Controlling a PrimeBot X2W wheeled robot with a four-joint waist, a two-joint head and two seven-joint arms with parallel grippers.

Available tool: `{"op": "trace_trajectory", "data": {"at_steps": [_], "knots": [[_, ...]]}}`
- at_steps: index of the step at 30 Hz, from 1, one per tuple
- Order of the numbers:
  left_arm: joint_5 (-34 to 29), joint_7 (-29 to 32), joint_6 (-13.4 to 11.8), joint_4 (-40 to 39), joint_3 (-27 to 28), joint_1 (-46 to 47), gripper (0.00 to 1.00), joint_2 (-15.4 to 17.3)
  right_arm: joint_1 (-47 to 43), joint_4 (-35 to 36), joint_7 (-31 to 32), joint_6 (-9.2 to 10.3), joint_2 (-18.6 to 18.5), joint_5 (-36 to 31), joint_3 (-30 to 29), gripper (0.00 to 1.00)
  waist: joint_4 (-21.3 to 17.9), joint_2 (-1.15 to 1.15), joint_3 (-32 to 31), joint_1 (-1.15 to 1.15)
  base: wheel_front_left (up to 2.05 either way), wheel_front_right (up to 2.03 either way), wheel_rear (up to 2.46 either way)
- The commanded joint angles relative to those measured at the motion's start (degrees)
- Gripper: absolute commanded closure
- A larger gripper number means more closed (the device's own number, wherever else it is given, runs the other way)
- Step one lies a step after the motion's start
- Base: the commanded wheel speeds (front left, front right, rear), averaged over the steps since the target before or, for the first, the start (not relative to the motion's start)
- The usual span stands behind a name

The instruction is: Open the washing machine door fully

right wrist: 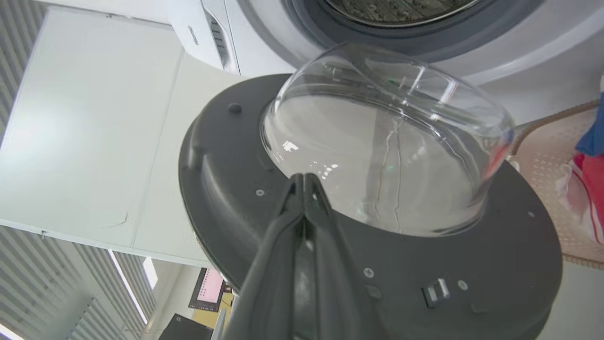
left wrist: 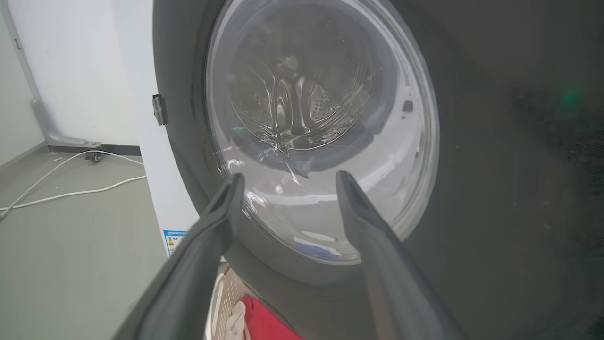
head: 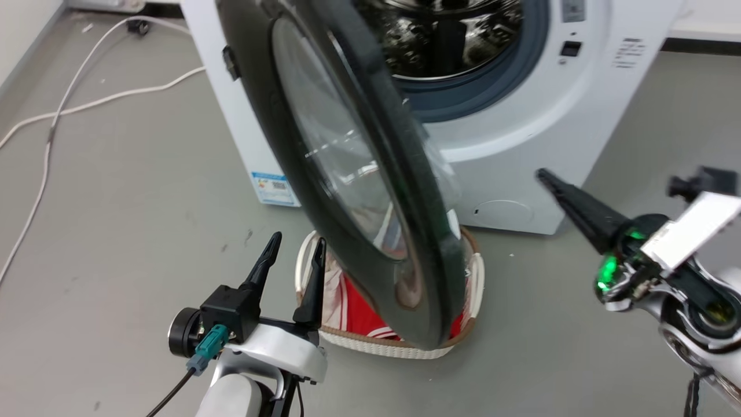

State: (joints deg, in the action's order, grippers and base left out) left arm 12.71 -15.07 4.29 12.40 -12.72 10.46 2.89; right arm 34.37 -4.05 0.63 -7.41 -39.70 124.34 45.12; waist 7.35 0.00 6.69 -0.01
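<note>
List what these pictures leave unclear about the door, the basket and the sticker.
Head view: the top of the washing machine door is cut off by the upper edge.
Head view: the inside of the basket is mostly hidden behind the door.
Head view: print on the blue label sticker is too small to read.
Left wrist view: whether the left gripper touches the door cannot be told.

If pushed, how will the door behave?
The door likely swings as one rigid disc about its hinge, not flexing. Its glossy rim and bulging glass look slippery, so the shut right pincer could slide when pushing.
</note>
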Motion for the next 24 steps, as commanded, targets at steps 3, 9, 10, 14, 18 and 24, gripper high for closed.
{"op": "trace_trajectory", "data": {"at_steps": [3,9,10,14,18,24], "knots": [[-0.54,-0.14,0.17,0.34,1.32,-1.15,0.00,0.28,-5.41,0.90,-7.16,-0.14,-1.37,-2.57,-3.62,1.00,-2.78,0.00,-2.32,0.01,0.00,0.00,0.00],[-0.92,-0.14,0.18,0.01,3.14,-2.32,0.00,0.89,-12.52,1.70,-14.81,-0.14,-5.69,-9.11,-8.34,1.00,-5.11,0.00,-3.53,0.01,0.00,0.00,0.00],[-0.95,-0.14,0.17,-0.04,3.48,-2.56,0.00,1.01,-13.62,1.09,-15.36,-0.15,-6.46,-11.75,-9.10,1.00,-5.54,0.00,-3.68,0.01,0.00,0.00,0.00],[-0.94,-0.14,-0.17,-0.39,5.00,-3.71,0.00,1.28,-18.50,-3.22,-15.69,-0.15,-3.84,-23.11,-18.06,0.94,-7.64,0.00,-4.17,0.01,0.00,0.00,0.00],[-1.17,-0.14,0.23,-0.20,5.44,-4.41,0.00,1.46,-23.25,-5.38,-15.75,-0.15,0.44,-38.98,-27.84,0.09,-9.07,0.00,-4.62,0.01,0.00,0.00,0.00],[-1.51,-0.14,0.46,-0.18,6.15,-5.26,0.00,1.92,-29.13,-2.76,-15.75,-0.14,8.50,-66.57,-41.82,0.00,-10.02,0.00,-5.38,0.01,0.00,0.00,0.00]]}}
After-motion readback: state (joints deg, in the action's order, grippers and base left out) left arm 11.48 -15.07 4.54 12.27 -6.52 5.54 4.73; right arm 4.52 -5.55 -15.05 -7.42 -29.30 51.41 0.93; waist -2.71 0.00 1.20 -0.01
